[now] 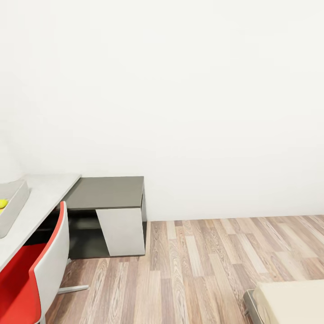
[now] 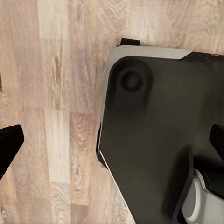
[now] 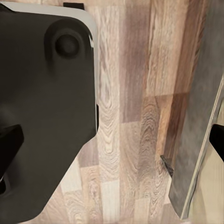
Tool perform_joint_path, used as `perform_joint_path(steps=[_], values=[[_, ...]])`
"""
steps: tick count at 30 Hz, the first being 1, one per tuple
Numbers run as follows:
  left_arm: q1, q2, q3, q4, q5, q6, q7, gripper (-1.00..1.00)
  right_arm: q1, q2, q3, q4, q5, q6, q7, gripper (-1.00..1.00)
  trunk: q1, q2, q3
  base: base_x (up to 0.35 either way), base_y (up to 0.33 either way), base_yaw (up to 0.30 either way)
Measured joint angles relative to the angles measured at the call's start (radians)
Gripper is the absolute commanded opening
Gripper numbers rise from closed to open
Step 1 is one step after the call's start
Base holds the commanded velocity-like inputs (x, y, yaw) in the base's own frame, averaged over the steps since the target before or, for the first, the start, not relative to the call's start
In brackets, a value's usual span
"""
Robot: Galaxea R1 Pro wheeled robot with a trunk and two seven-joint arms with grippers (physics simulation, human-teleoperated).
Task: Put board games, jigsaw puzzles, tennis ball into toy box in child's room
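Worktop (image 1: 40, 193) corner, open floor (image 1: 202, 265), bed (image 1: 292, 301) edge.
Both hands' (image 2: 112, 142) (image 3: 114, 140) fingers apart, empty, above the floor beside the robot's base (image 3: 42, 116).

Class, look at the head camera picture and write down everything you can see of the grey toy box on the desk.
Only part of the toy box shows, cut off by the picture's left edge. It is a light grey, smooth, plastic-looking bin with a sloping side wall and a rounded corner. It sits upright on the light grey top of the table, near the front edge, above the red and white chair. Something yellow-green lies inside by the wall; what it is cannot be told.
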Motion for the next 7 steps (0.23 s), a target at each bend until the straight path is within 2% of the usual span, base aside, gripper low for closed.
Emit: perform_joint_path(steps=[7], values=[[0.0, -0.001, 0.0, 0.0, -0.002, 0.0, 0.0, 1.0, 0.0, -0.006, -0.001, 0.0, 0.002, 0.0, 0.0, 1.0, 0.0, 0.0, 0.0, 0.0, 0.0, 0.0]])
